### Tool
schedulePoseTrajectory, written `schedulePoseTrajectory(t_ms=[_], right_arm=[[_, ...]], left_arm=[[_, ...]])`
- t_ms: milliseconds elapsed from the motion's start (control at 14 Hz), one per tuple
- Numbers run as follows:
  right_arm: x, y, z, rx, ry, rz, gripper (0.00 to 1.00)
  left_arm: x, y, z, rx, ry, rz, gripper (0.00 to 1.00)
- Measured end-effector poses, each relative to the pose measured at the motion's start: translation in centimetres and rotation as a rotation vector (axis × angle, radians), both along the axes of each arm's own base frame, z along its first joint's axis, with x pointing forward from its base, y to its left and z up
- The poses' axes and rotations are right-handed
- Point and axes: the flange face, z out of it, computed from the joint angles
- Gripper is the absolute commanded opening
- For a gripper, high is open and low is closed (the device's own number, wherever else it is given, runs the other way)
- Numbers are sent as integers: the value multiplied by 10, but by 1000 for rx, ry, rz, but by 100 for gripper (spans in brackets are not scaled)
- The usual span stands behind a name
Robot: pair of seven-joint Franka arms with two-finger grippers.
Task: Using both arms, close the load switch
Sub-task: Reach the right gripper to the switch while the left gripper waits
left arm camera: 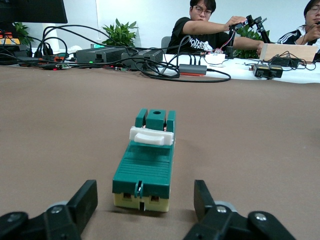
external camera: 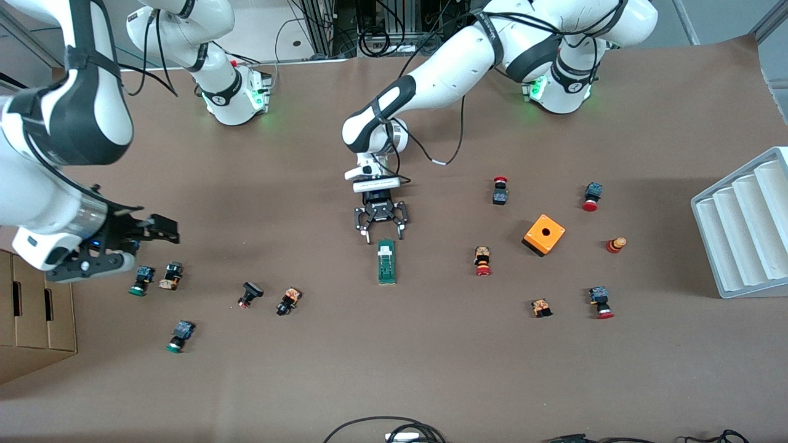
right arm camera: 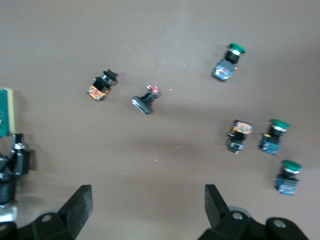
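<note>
Load switch (external camera: 386, 261): dark-green bar lying flat near the middle of the brown table (external camera: 394, 369), its long axis running toward the front camera, white tab (external camera: 385, 250) at the end farther from that camera; bare table lies along both long sides and at its nearer end. Left gripper (external camera: 381, 232): low at the switch's farther end, pointed nearly level, fingers (left arm camera: 82, 202) spread wider than the bar and standing to either side of that end, not touching it, nothing held. Left arm reaches in from its base to the table's middle. Right gripper (external camera: 154, 227): up in the air over a cluster of green-capped push buttons (external camera: 141, 280) toward the right arm's end of the table, fingers (right arm camera: 80, 205) wide apart, empty; this arm is moving. Orange box (external camera: 544, 234): well apart from the switch, toward the left arm's end, among red-capped push buttons (external camera: 482, 261). White ribbed tray (external camera: 745, 224): at that end's edge.
</note>
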Motion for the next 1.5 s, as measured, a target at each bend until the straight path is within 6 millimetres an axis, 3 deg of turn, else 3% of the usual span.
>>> schedulePoseTrajectory(t_ms=[143, 429, 571, 714, 1214, 1500], right_arm=[[4, 31, -4, 16, 8, -79, 100], [8, 117, -12, 15, 0, -263, 100], [9, 149, -16, 21, 7, -345, 100], [13, 165, -18, 27, 8, -407, 100], [23, 192, -38, 46, -10, -549, 100], [13, 247, -68, 38, -9, -676, 99]], left_arm=[[0, 0, 0, 3, 0, -1, 77], [2, 0, 0, 24, -5, -16, 73], [3, 1, 0, 29, -5, -16, 69], [3, 1, -1, 31, -4, -16, 65], [3, 2, -4, 38, -2, -18, 56], [3, 3, -5, 41, -2, -18, 50]])
